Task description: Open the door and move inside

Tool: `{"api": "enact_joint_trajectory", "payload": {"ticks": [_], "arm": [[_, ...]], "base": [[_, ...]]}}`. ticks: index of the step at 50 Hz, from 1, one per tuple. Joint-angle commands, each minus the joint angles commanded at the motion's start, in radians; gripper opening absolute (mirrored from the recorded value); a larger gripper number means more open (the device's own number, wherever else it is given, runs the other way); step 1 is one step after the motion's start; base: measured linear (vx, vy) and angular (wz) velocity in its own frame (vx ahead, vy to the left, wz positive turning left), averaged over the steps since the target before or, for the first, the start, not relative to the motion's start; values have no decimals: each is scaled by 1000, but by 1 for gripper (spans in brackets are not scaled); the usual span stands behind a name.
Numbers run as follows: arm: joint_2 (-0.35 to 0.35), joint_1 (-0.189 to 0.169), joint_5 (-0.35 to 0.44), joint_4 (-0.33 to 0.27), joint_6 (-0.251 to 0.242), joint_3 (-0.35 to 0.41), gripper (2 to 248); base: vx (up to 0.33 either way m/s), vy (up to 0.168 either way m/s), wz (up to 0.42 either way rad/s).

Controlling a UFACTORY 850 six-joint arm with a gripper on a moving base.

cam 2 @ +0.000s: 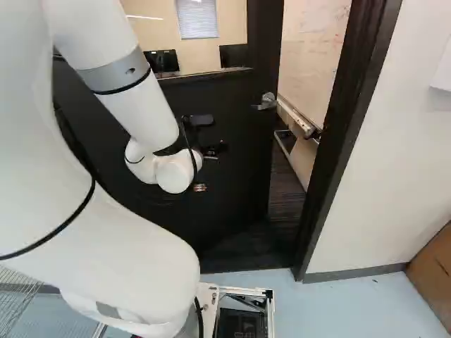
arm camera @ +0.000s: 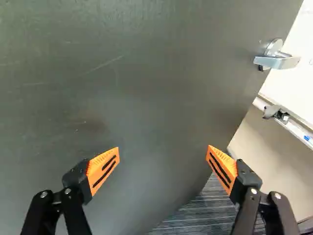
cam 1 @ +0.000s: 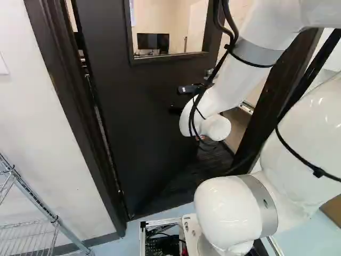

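door: the tall black door (cam 1: 144,106) stands ajar in its dark frame (cam 2: 356,105); the gap lies along the handle side. the silver lever handle (cam 2: 266,103) sits near the door's free edge. the white jointed arm (cam 2: 144,105) reaches toward the door face, below the door's rectangular window (cam 1: 176,13).

end effector: the black two-fingered end effector (cam 2: 206,171) is near the door's face, below the handle's level. the wrist view shows the end effector (arm camera: 164,159) with its fingers spread wide apart, orange pads (arm camera: 103,169) angled inward and the door face ahead. the handle is off to one side, beyond the fingers. whether the fingertips touch the door cannot be told.

surroundings: a whiteboard (cam 2: 310,56) with a metal tray along its lower edge and dark striped flooring (cam 2: 285,193) show through the gap. black monitors (cam 2: 232,55) show through the window. wire shelving (cam 1: 38,198) stands at the left of the left base view, beside a white wall (cam 1: 32,106). pale blue floor (cam 2: 345,303) lies on the near side.
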State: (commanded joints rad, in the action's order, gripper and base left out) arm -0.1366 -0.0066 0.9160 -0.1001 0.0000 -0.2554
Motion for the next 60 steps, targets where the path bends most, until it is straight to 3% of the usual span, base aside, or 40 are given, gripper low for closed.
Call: {"api": "enact_joint_trajectory", "payload": {"ticks": [26, 60], "arm": [[32, 18, 0, 23, 0, -30, 247], [162, 89, 0, 147, 0, -159, 247]], "base": [[0, 0, 0], [-1, -1, 0]]}}
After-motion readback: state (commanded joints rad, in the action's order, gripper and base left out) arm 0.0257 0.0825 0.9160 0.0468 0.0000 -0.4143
